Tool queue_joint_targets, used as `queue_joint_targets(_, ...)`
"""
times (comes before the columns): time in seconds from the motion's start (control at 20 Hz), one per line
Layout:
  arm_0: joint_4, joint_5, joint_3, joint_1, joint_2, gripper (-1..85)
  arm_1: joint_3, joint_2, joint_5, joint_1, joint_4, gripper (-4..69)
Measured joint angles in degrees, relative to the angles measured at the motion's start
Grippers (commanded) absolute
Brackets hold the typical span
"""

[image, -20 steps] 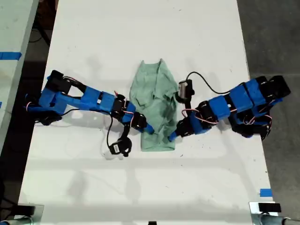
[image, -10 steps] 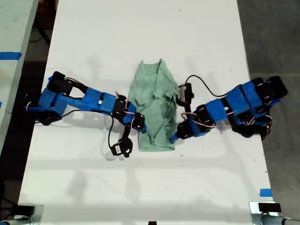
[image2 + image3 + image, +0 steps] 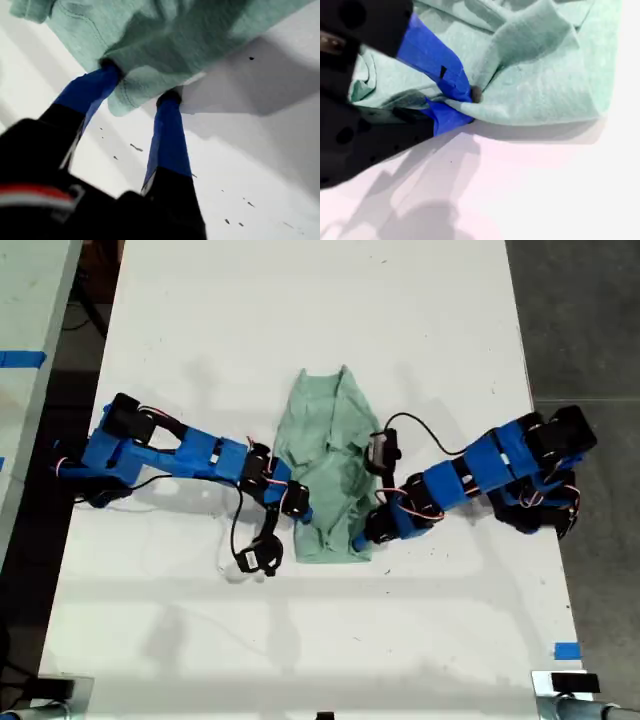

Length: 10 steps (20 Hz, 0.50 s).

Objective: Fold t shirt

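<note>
- The t shirt (image 3: 330, 460) lies crumpled, lengthwise, mid-table (image 3: 300, 300) in the exterior view, between two blue arms reaching in from that view's left (image 3: 190, 452) and right (image 3: 470, 475).
- Both arm tips touch the shirt's lower side edges. Which arm is first or second cannot be told.
- My first gripper (image 3: 140, 82): fingers apart, with a hemmed edge bunched between them. The tips are in view, one on the cloth and one at its edge, but the grip cannot be confirmed.
- My second gripper (image 3: 470, 100): jaws closed, pinching a fold of the shirt just above the table.
- Both wrist views cut the garment off.
</note>
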Motion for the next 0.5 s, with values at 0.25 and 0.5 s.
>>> queue_joint_targets(0.25, 5.7, -0.2, -8.7, 2.5, -1.0, -0.1, -6.9, -0.7, 0.1, -0.4, 7.7, 0.1)
queue_joint_targets(0.5, 11.2, -3.3, -10.3, 4.0, 5.8, -0.1, -25.9, -0.7, -4.6, 0.4, 21.4, 0.1)
